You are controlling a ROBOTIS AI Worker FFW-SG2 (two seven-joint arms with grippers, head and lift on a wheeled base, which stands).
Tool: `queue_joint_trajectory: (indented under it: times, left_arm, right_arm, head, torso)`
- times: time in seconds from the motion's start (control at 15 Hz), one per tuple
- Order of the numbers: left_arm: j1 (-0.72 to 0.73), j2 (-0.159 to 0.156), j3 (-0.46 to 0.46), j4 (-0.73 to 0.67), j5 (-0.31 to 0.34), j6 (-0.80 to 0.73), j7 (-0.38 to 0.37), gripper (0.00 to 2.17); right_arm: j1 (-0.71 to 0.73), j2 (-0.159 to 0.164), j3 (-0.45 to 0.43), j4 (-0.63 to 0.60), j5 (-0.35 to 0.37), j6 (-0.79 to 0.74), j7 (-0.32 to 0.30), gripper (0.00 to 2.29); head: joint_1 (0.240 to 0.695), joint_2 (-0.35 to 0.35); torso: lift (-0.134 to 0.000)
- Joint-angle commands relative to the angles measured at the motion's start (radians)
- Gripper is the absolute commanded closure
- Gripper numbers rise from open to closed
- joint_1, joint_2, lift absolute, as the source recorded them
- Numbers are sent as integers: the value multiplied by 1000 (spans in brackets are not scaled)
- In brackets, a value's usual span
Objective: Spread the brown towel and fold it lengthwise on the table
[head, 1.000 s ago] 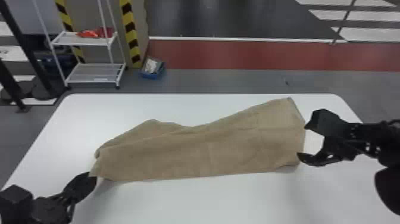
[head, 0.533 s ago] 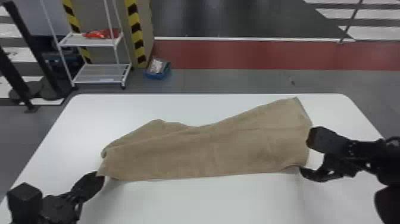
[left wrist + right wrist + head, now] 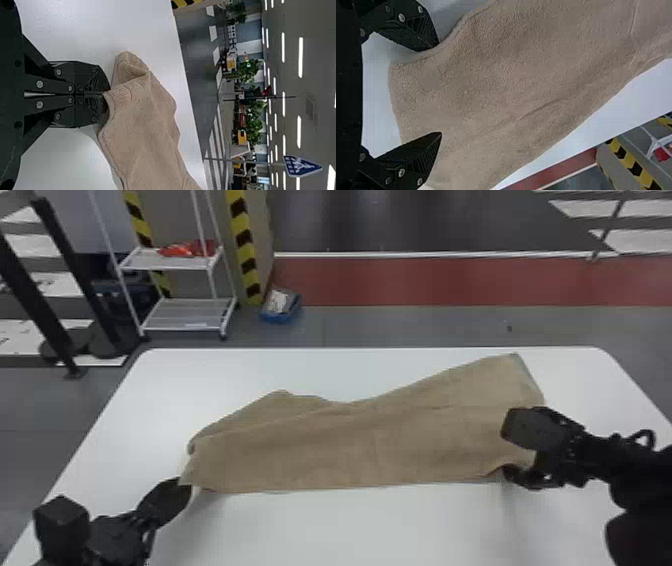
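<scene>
One corner of the brown cloth towel (image 3: 360,445), lying across the white table (image 3: 350,530), is pinched in the black left gripper (image 3: 106,94); toward the table's right, the black right gripper (image 3: 439,89) gapes, gripping nothing. Spreading seems underway; next, clench there and pull taut.

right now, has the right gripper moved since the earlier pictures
Yes, left and lower in the head view: judged against the far right corner of the table, the right gripper now overlaps the brown towel more.
</scene>
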Motion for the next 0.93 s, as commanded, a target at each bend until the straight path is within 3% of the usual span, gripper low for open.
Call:
queue_joint_trajectory:
  times: [0.0,0.27,0.87]
  left_arm:
    - [2,-3,4,6,3,-8,-4,1706]
    - [2,-3,19,6,9,-15,-13,1706]
    - [0,-3,91,5,51,-15,-30,1706]
  right_arm:
    - [-33,1,14,38,16,68,-81,221]
    - [-83,19,14,66,14,182,-239,221]
    - [-134,-35,-45,60,25,295,-239,218]
  head:
    - [695,16]
    - [695,-30]
    - [695,-91]
  torso:
    - [-124]
    - [-124]
    - [-124]
